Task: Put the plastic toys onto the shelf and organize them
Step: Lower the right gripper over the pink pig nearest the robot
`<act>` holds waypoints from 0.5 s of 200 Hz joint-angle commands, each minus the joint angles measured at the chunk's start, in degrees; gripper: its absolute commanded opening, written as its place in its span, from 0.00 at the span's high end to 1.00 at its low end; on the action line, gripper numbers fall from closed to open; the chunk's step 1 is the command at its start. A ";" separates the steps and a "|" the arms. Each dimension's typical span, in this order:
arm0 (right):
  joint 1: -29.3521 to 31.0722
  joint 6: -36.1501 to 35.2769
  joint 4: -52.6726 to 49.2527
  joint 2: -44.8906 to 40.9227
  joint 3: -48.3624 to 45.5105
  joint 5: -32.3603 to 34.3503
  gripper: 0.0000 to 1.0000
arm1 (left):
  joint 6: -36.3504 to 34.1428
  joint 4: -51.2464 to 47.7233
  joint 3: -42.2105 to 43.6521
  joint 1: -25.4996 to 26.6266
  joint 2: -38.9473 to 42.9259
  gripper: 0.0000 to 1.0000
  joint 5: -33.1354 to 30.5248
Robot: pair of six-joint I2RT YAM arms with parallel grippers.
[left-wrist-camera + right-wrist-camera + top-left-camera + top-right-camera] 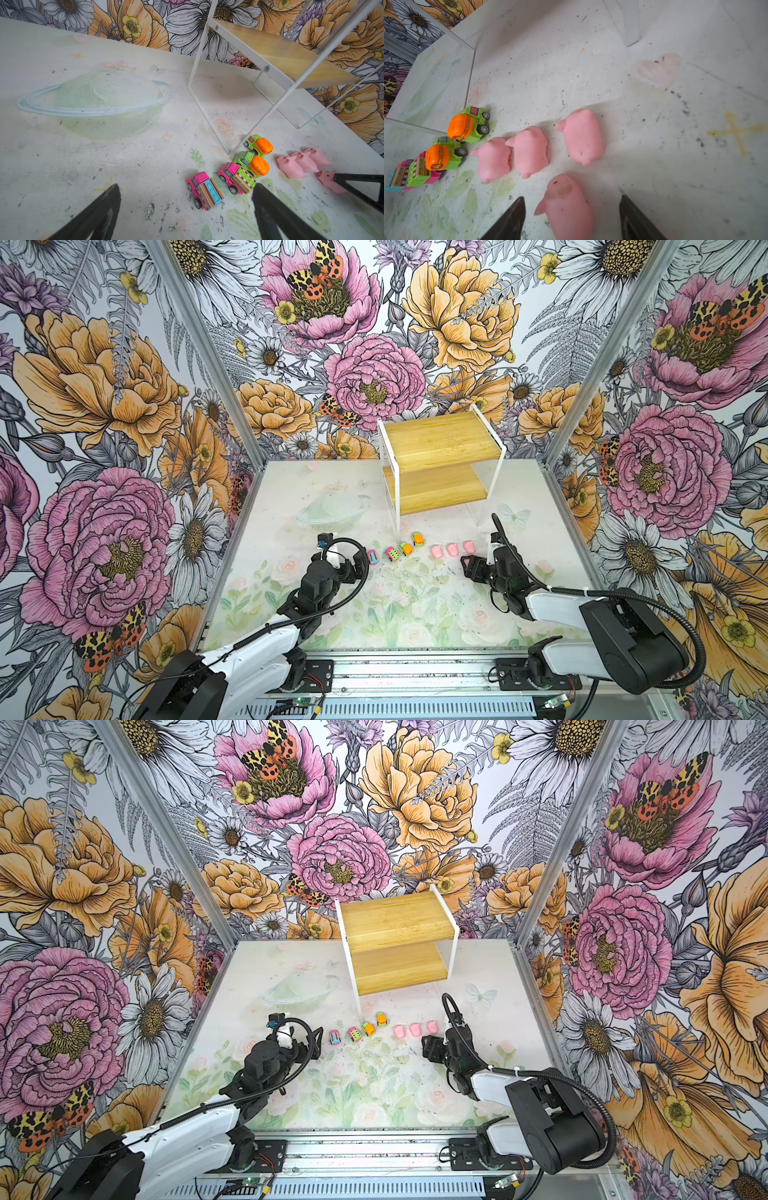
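Observation:
The shelf (436,439) (395,919) stands at the back of the table, both wooden boards bare. In front of it the plastic toys lie in a row: a pink car with blue trim (372,556) (204,190), a pink car with green trim (391,553) (236,177), two orange-and-green cars (406,548) (418,538) and three pink pigs (451,549) (529,151). My left gripper (187,185) (360,565) is open just short of the blue-trim car. My right gripper (571,197) (473,562) is open around a fourth pig (566,207) and touches neither side of it.
The table (291,497) carries a pale printed mat with a ringed-planet picture (330,508) left of the shelf. Floral walls close in the back and both sides. A metal rail (415,672) with both arm bases runs along the front edge.

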State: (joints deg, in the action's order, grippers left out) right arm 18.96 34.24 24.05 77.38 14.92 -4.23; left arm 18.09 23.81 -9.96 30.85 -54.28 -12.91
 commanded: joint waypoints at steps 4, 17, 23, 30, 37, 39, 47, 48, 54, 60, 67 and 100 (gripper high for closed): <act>0.68 -0.87 -0.02 1.65 0.89 -0.05 0.32 | 0.19 0.29 -1.01 -0.61 -0.56 0.01 2.39; 0.68 -1.12 -0.02 1.85 0.99 -0.62 0.33 | 0.24 0.20 -1.04 -0.70 -0.56 0.01 2.60; 0.72 -1.32 -0.09 1.76 0.99 -0.92 0.34 | 0.20 0.12 -1.06 -0.83 -0.56 0.01 2.79; 0.78 -1.51 -0.14 1.72 0.99 -1.12 0.35 | 0.15 0.01 -1.06 -0.88 -0.48 0.01 2.88; 0.79 -1.60 -0.11 1.74 0.95 -1.53 0.36 | 0.11 -0.15 -1.11 -0.91 -0.43 0.01 2.96; 0.83 -1.67 -0.14 1.72 0.98 -1.67 0.36 | 0.11 -0.19 -1.12 -0.95 -0.40 0.01 2.97; 0.92 -1.88 -0.18 1.84 0.99 -2.17 0.38 | 0.11 -0.42 -1.20 -0.97 -0.39 0.01 3.06; 1.00 -1.93 -0.16 1.82 0.99 -2.18 0.38 | 0.11 -0.43 -1.20 -0.97 -0.39 0.01 3.06; 1.19 -2.06 -0.08 1.96 0.88 -2.34 0.39 | 0.11 -0.61 -1.29 -0.97 -0.33 0.01 3.14; 1.39 -2.21 0.09 2.11 0.80 -2.37 0.39 | 0.05 -0.77 -1.38 -0.97 -0.30 0.01 3.15; 1.61 -2.44 0.32 2.39 0.75 -2.60 0.39 | 0.07 -0.73 -1.40 -0.97 -0.29 0.01 3.13; 3.38 -4.11 0.55 4.38 1.21 -2.45 0.41 | -0.06 -0.99 -1.54 -1.06 -0.38 0.01 3.26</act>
State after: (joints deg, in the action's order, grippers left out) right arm 20.93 31.86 26.04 79.75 15.38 -5.69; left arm 18.09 23.40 -10.09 30.46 -54.76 -10.98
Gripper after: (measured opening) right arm 0.596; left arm 0.987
